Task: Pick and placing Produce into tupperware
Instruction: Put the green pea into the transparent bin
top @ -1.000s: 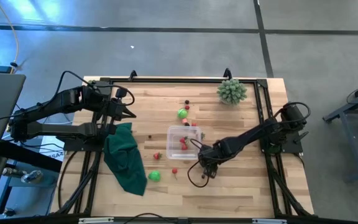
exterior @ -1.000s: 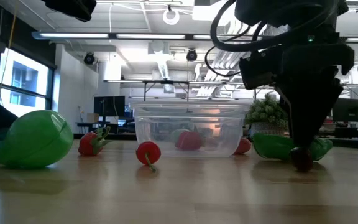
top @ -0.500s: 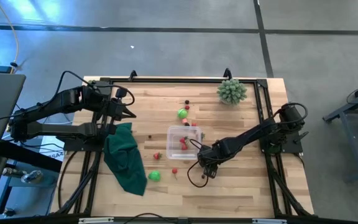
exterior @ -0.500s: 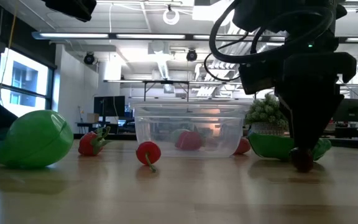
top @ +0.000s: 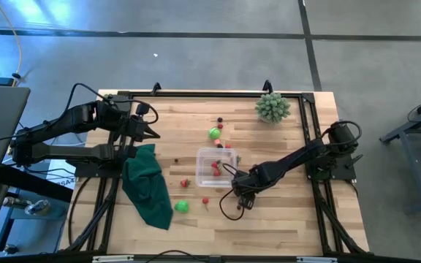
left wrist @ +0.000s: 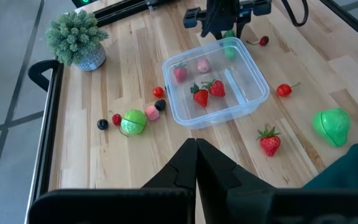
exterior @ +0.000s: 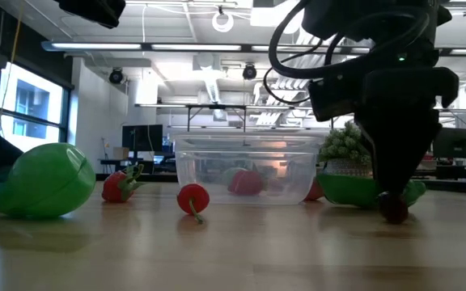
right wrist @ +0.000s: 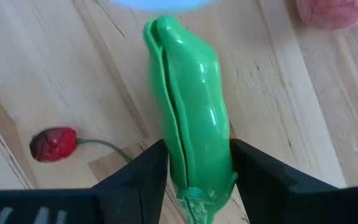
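Right tool [right wrist: 194, 168] pinching green pea pod [right wrist: 188, 121] low on bench [top: 283, 219], middle of high view, beside tupperware [top: 215, 166]. Loose pinch: pea pod might slip. Left tool [left wrist: 196, 163] pressed together, upper left.

Two matte black jointed arms trailing looped black cables

Glossy plastic pea pod [right wrist: 188, 118], wooden table [right wrist: 48, 68]

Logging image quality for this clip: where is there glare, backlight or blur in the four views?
High view: bluish glare on the floor at top left. Low view: bright ceiling lights leave the right gripper a dark silhouette, and the tupperware wall shows reflections. Right wrist view: green pea pod has shiny highlights, and a blown-out white patch sits at the top edge. Left wrist view: evenly lit.
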